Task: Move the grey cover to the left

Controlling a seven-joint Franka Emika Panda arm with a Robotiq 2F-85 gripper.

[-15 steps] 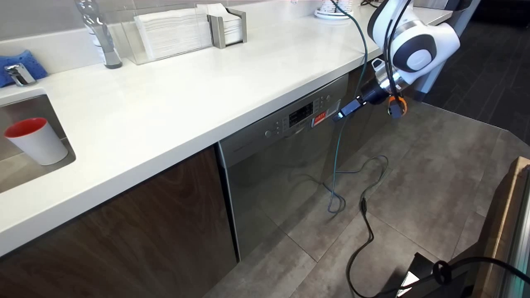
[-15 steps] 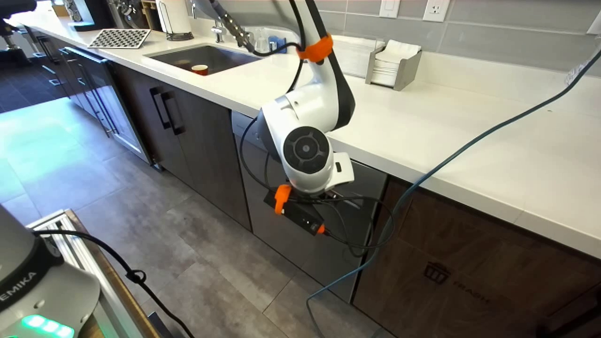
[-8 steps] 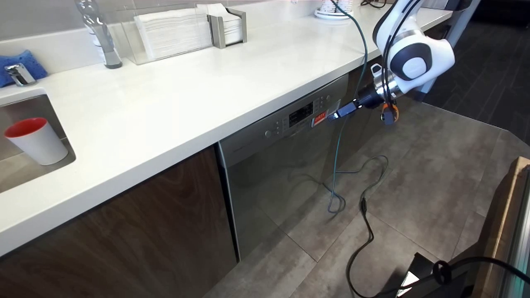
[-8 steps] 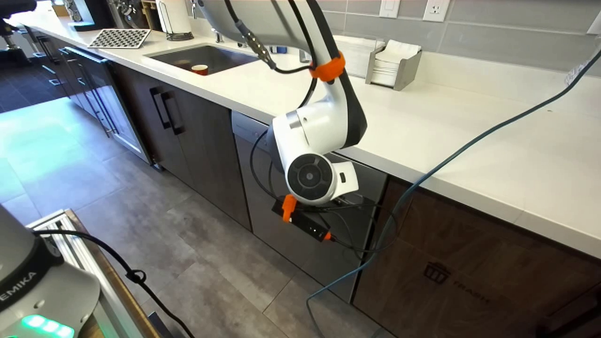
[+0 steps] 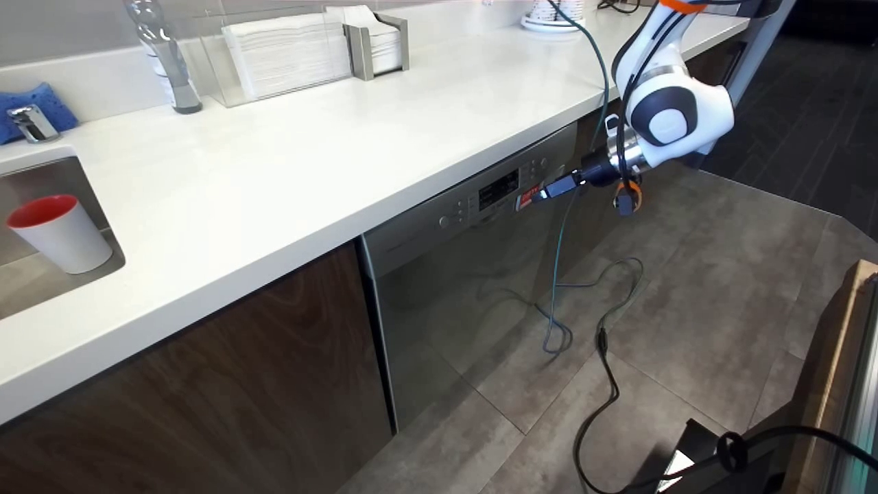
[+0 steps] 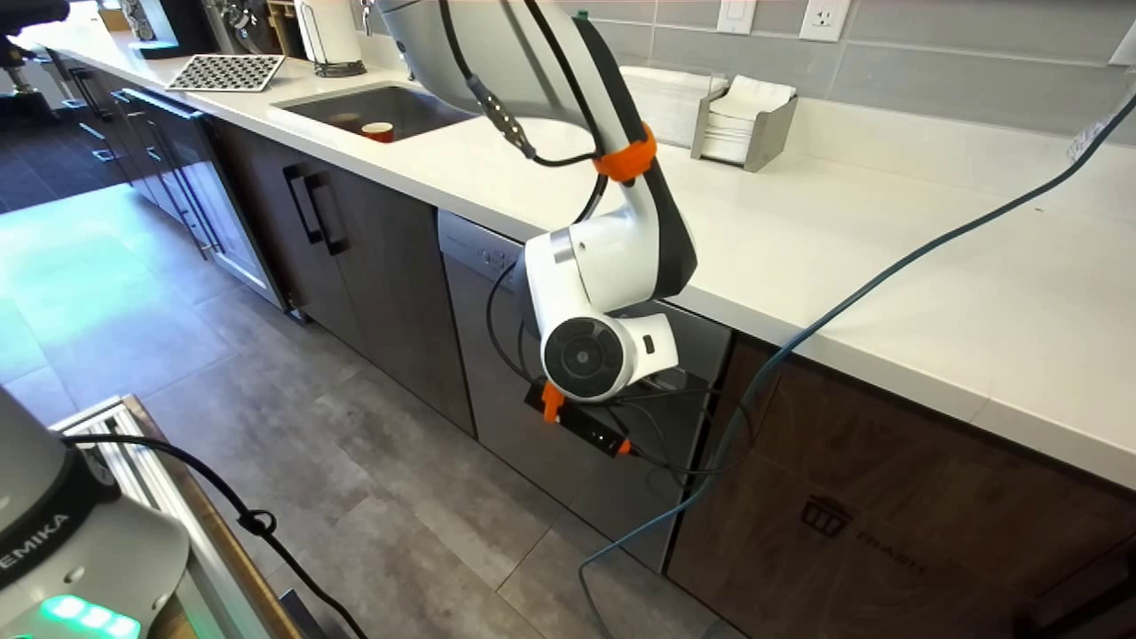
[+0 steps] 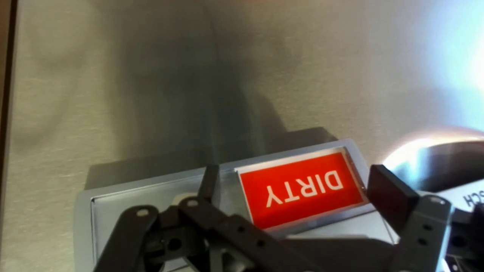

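Note:
The grey cover (image 7: 128,200) is a flat plain panel in a grey frame on the dishwasher front, seen upside down in the wrist view. Beside it the red DIRTY label (image 7: 302,189) is exposed. My gripper (image 7: 297,185) is open and empty. One finger is in front of the cover's edge near the label; the other is by the label's far end. Whether either finger touches is unclear. In an exterior view my gripper (image 5: 538,195) is at the sign and partly hides the red label (image 5: 524,199). In another exterior view my arm hides the gripper and sign.
The dishwasher (image 5: 466,295) has a control display (image 5: 499,189) beside the sign. The white counter (image 5: 288,185) overhangs above it. A dark recess (image 7: 450,162) lies near one finger. A blue cable (image 6: 852,311) hangs past the arm to the floor.
My gripper has moved left in an exterior view, from right of the sign to the red label. The arm has come lower. The sign looks unmoved.

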